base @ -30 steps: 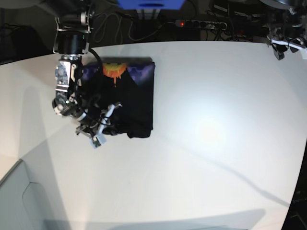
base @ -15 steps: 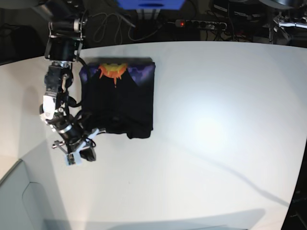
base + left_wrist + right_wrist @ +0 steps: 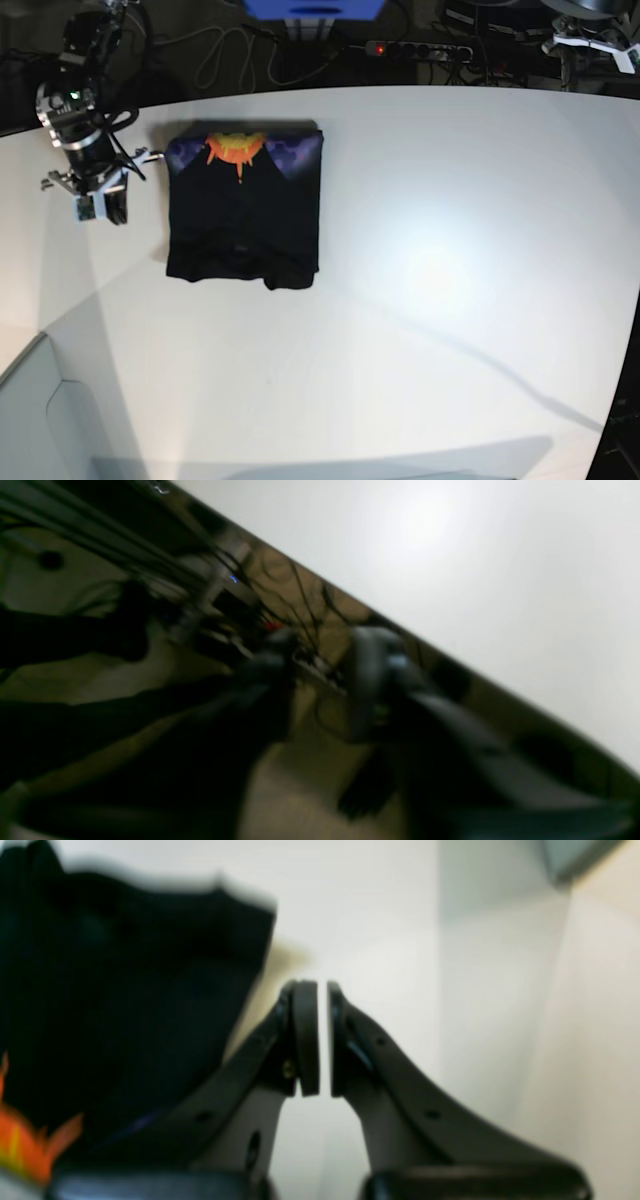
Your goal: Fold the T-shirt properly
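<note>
The T-shirt (image 3: 243, 205) lies folded into a black rectangle on the white table (image 3: 450, 260), its orange sun and purple print (image 3: 237, 146) showing along the far edge. My right gripper (image 3: 100, 205) hangs left of the shirt's upper left corner, apart from it. In the right wrist view its pads (image 3: 306, 1037) stand almost together with nothing between them, and the black T-shirt (image 3: 125, 985) is to the left. My left gripper (image 3: 320, 680) is blurred, its fingers apart and empty, off the table edge over cables. In the base view the left arm (image 3: 592, 38) sits at the far right corner.
A power strip (image 3: 420, 48) with a red light and loose cables lie behind the table's far edge. A blue object (image 3: 315, 8) stands at the back centre. A grey panel (image 3: 40, 420) sits at the lower left corner.
My right arm has left the shirt's near left corner and swung up and left, beside the shirt's far left corner. The near edge of the shirt now lies flat.
</note>
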Available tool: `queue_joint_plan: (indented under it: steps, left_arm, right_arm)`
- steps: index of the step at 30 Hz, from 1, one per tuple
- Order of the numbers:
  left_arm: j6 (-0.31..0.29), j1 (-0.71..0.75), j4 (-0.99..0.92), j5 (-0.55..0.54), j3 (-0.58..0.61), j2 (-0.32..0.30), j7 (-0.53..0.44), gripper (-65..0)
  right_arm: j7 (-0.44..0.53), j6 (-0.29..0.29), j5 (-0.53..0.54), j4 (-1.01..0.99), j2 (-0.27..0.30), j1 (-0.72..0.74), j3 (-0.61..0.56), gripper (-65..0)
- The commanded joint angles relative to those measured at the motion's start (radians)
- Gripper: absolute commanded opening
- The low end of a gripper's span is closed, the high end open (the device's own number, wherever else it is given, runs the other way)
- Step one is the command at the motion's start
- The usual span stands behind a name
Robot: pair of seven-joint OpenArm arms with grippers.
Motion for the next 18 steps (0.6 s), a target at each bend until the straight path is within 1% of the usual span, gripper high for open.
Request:
queue_joint_plan:
  steps: [1,2,5,10,11,13,14,17,18]
  left_arm:
    - [-0.001,0.018,0.013,-0.006,-0.010,-0.013,-0.013,-61.3]
    - [-0.001,0.018,0.013,-0.006,-0.009,-0.013,-0.005,-65.0]
    - [-0.001,0.016,-0.005,0.026,-0.006,-0.009,-0.004,-65.0]
    - [-0.009,0.019,-0.139,0.164,0.086,-0.015,-0.020,-65.0]
    - [-0.011,0.019,-0.177,0.201,0.106,-0.015,-0.042,-65.0]
    - [-0.011,0.033,-0.246,0.261,0.157,-0.007,-0.116,-65.0]
    - [-0.012,0.058,-0.283,0.288,0.188,-0.006,-0.172,-65.0]
    - [-0.006,0.130,-0.412,0.339,0.321,-0.010,-0.381,-65.0]
    - [-0.003,0.151,-0.453,0.342,0.361,-0.013,-0.447,-65.0]
  right_arm:
    - [0.022,0.002,0.008,0.033,0.010,-0.041,0.017,-64.9]
    - [0.022,0.002,0.008,0.045,0.010,-0.082,0.023,-64.9]
    - [0.023,0.004,0.008,0.070,0.010,-0.199,0.034,-64.9]
    - [0.023,0.004,0.008,0.083,0.010,-0.362,0.043,-64.9]
    - [0.023,0.004,0.008,0.082,0.010,-0.388,0.040,-64.9]
    - [0.023,0.005,0.008,0.077,0.010,-0.432,0.038,-64.9]
    - [0.023,0.012,0.008,0.077,0.010,-0.455,0.038,-64.9]
    - [0.023,0.093,0.008,0.073,0.005,-0.513,0.037,-65.0]
    - [0.023,0.111,0.008,0.062,-0.003,-0.527,0.037,-65.0]
